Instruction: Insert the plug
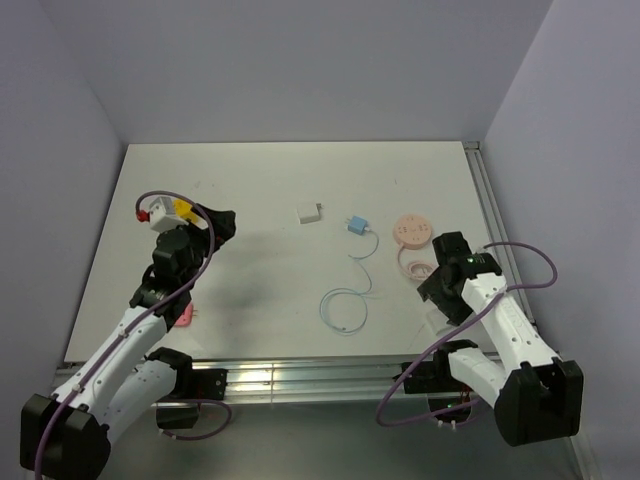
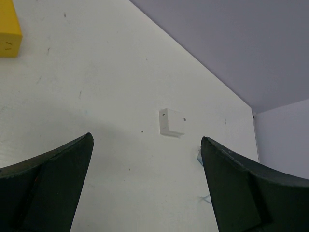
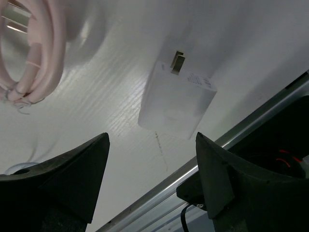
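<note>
The light-blue plug [image 1: 355,226] lies mid-table at the end of a thin white looping cable [image 1: 345,305]. The small white adapter block [image 1: 309,212] sits just left of it. In the left wrist view the block [image 2: 172,122] lies ahead, and only a sliver of the plug [image 2: 199,155] shows past my right finger. My left gripper [image 1: 222,225] [image 2: 146,140] is open and empty, well left of the block. My right gripper [image 1: 436,296] [image 3: 152,137] is open and empty over the table's near right, facing the front edge.
A round pink piece [image 1: 412,229] and a pink coiled cable [image 1: 413,265] [image 3: 34,53] lie right of the plug. A white charger with metal prongs [image 3: 177,99] lies near the metal front rail [image 3: 193,193]. A yellow block [image 2: 8,36] [image 1: 185,210] sits far left.
</note>
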